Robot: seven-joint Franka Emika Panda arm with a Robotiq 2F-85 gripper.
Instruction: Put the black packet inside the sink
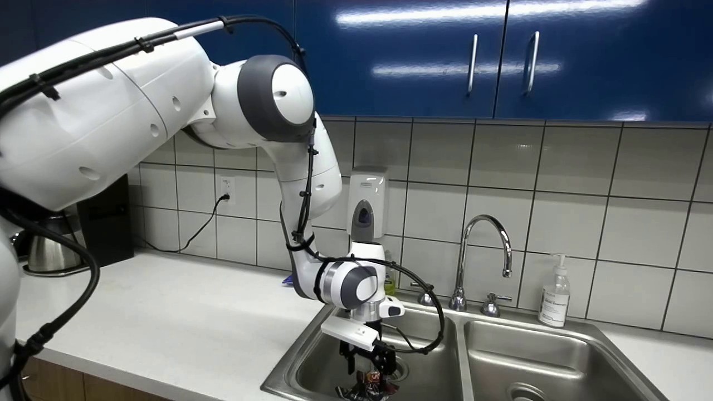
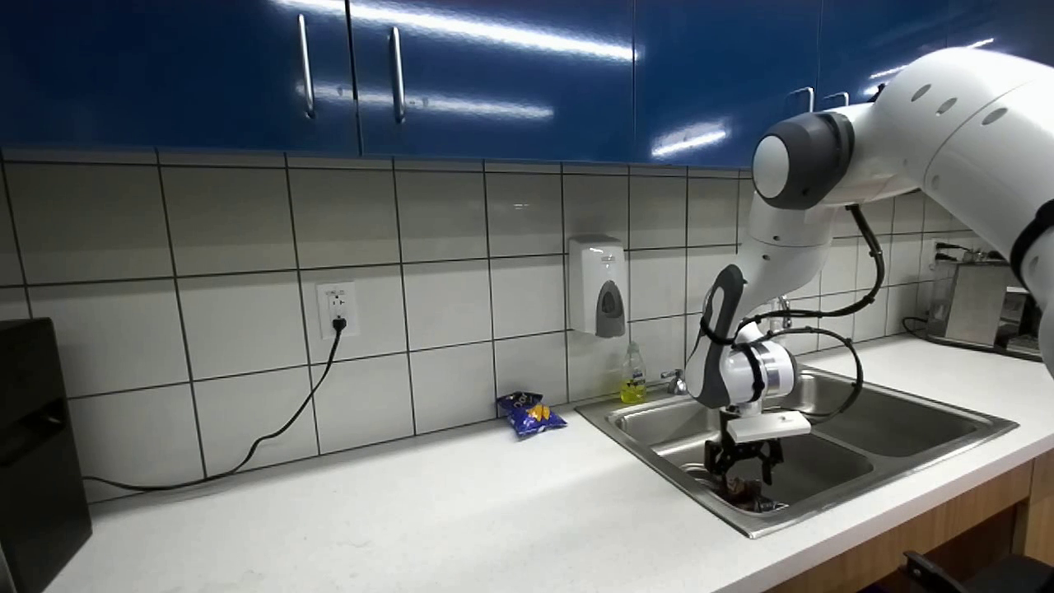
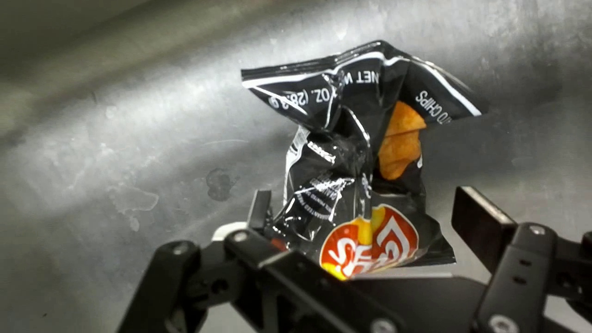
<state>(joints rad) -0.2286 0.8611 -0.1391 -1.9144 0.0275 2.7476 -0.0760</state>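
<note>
The black packet (image 3: 342, 162) is a crumpled chip bag with a red and yellow logo. It lies on the metal floor of the sink (image 3: 138, 185). In both exterior views the packet (image 1: 367, 388) (image 2: 745, 496) is inside the basin beside the long white counter, within the sink's rim (image 1: 289, 362) (image 2: 683, 482). My gripper (image 3: 370, 217) is open, its fingers on either side of the packet's logo end. The right finger is apart from the packet; whether the left one touches it I cannot tell. In both exterior views the gripper (image 1: 370, 367) (image 2: 743, 476) is low inside the basin, over the packet.
A divider (image 1: 462, 356) parts the two basins. The faucet (image 1: 461, 262) and a pump bottle (image 1: 555, 298) stand behind. A yellow soap bottle (image 2: 632, 380) and a blue packet (image 2: 531, 416) are near the wall. A dispenser (image 2: 598, 284) hangs above.
</note>
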